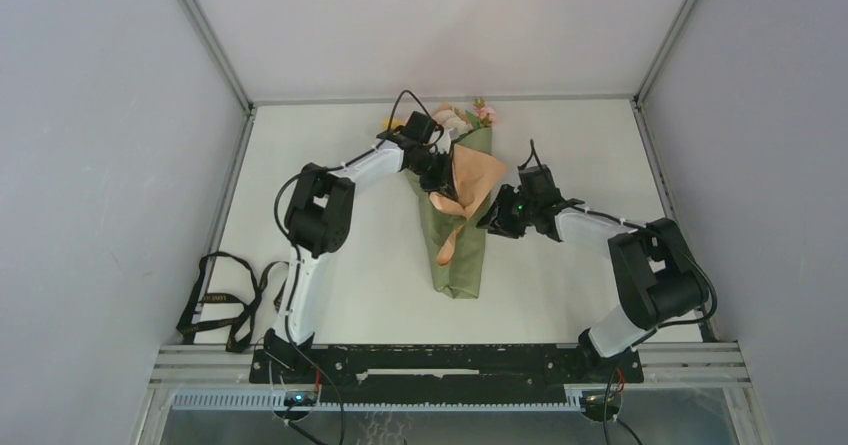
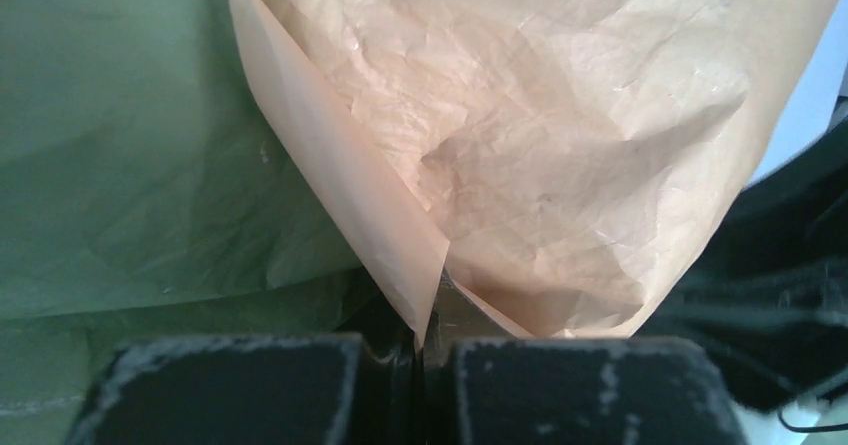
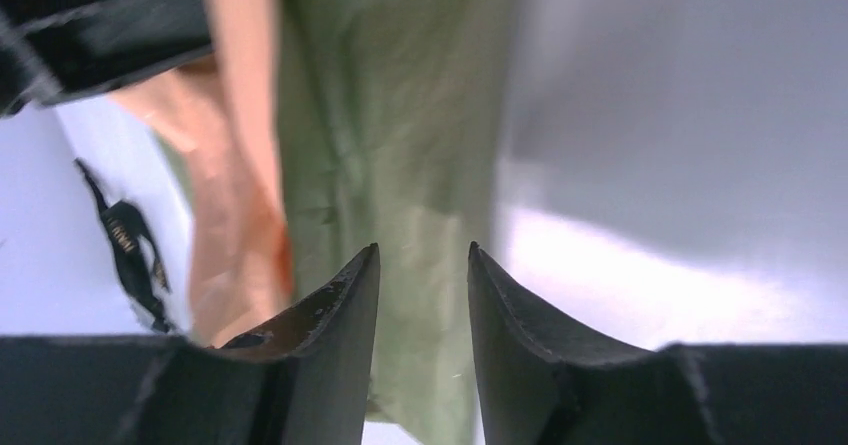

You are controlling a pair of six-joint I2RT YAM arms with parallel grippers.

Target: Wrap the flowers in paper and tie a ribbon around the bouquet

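Top external view: the bouquet lies on the bench; the left pincer, over its upper half, is clamped on the peach fold of the paper, likely so the cone cannot unroll; the right pincer stands parted just beside its right flank, gripping nothing; the ribbon lies well to its left, not yet tied.

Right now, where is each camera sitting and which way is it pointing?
Top view: above and behind the arms, looking down at the table; both arms, the bouquet and the ribbon show.
Left wrist: on the left arm, facing peach paper pinched in the shut left pincer.
Right wrist: on the right arm, looking along the green paper past the open right pincer.
Shared: top and right wrist views both catch the ribbon.
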